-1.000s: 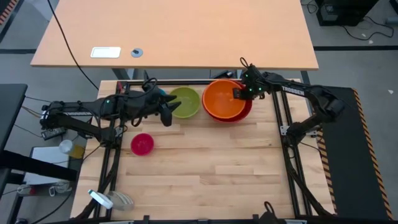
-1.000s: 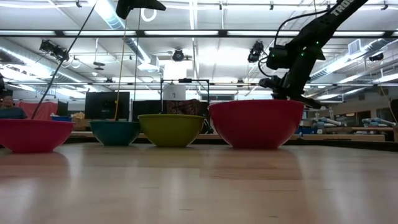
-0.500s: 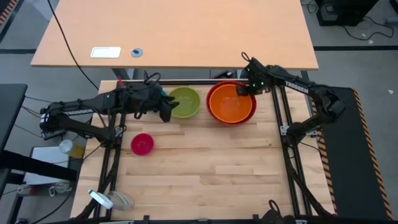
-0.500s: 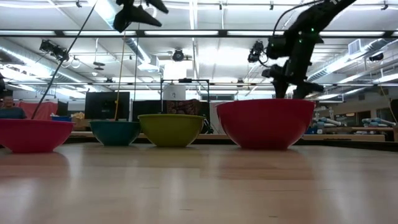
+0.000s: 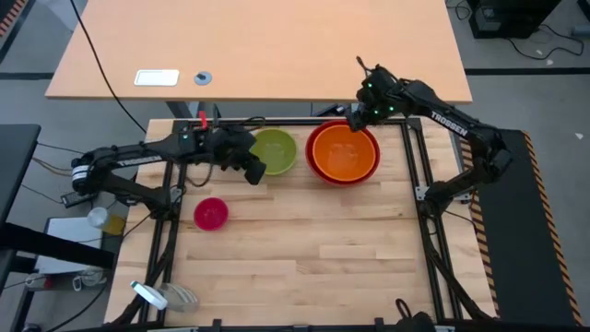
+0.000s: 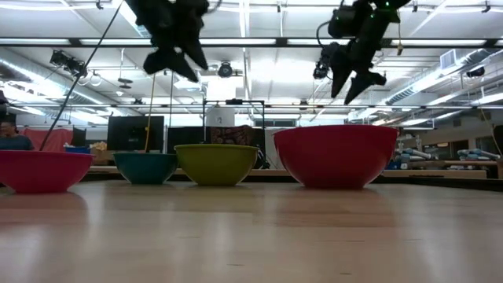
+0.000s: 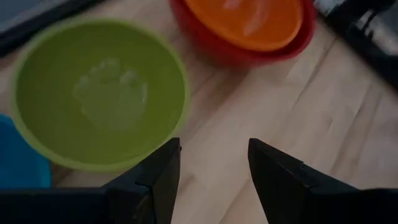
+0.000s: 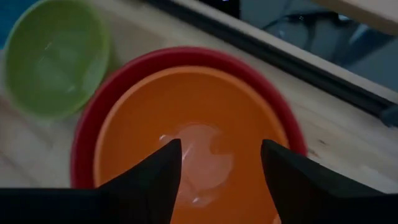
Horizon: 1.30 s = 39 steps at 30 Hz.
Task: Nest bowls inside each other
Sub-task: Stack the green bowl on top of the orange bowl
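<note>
The orange bowl (image 5: 344, 150) sits nested in the red bowl (image 5: 318, 164) at the table's far right. The yellow-green bowl (image 5: 275, 150) stands to their left, and the blue bowl (image 6: 145, 167) is further left, hidden under my left arm in the high view. The pink bowl (image 5: 211, 213) stands alone nearer the front left. My left gripper (image 7: 211, 146) hangs open above the table beside the green bowl's near rim. My right gripper (image 8: 221, 146) hangs open above the orange bowl's far rim, well clear of it.
A black frame rail (image 5: 277, 121) runs along the table's far edge, with a light wooden desk (image 5: 258, 46) beyond it. Bare wood (image 5: 313, 258) fills the table's near half. A pale object (image 5: 157, 295) lies at the front left corner.
My right gripper has opened, let go of the orange bowl's far rim and risen. The orange bowl, tilted before, now sits level in the red bowl, which has slid slightly toward the right edge. My left gripper has come down and tipped downward beside the green bowl.
</note>
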Each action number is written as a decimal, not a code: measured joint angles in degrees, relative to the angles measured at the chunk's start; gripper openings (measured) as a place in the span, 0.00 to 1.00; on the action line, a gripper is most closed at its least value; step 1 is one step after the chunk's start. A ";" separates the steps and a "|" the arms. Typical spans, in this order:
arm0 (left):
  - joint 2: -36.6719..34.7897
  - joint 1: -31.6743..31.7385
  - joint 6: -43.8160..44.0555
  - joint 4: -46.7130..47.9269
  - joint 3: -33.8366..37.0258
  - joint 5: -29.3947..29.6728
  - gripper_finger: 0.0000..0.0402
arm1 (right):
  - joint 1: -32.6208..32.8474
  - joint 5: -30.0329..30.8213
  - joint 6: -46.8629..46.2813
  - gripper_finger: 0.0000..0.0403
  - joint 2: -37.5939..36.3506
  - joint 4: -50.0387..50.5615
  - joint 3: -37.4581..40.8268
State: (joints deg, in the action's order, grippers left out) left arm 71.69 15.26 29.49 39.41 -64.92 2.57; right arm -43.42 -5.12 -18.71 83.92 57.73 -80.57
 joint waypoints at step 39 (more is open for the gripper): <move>21.93 3.19 -17.99 6.47 0.06 -4.25 0.48 | 30.71 10.01 -5.13 0.56 -3.78 -6.19 -0.38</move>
State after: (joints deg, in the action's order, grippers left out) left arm 93.62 18.45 11.50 45.88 -64.86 -1.68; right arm -12.71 4.89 -23.83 80.14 51.54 -80.95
